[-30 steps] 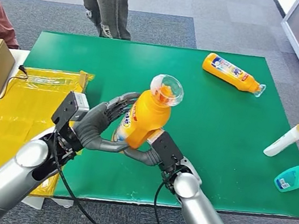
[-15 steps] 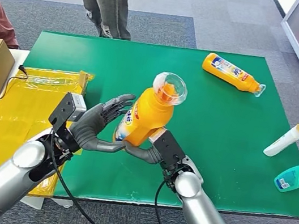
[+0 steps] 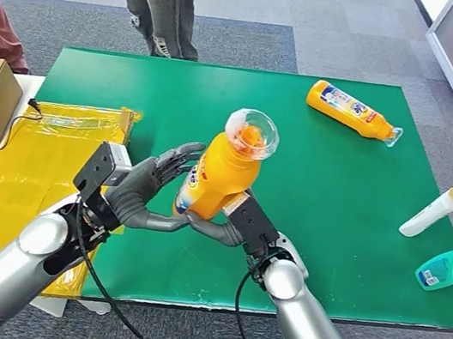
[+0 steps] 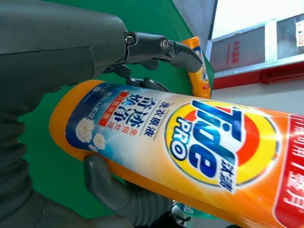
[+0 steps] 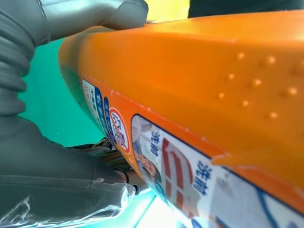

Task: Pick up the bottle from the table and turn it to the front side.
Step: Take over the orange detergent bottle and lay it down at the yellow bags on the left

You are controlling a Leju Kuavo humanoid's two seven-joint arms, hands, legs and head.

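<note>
the right hand (image 3: 227, 226) grasps the orange bottle (image 3: 221, 176) low on its body, fingers (image 5: 82, 14) wrapped around it, holding it tilted above the green table (image 3: 336, 205) with its clear cap up. the left hand (image 3: 141, 190) is released, its fingers (image 3: 176, 157) spread just beside the bottle's blue-and-white label; whether they touch it cannot be told. a second orange bottle (image 3: 352, 110) lies far across the table, a white tube (image 3: 433, 211) and teal bottle (image 3: 450, 268) near the right edge.
</note>
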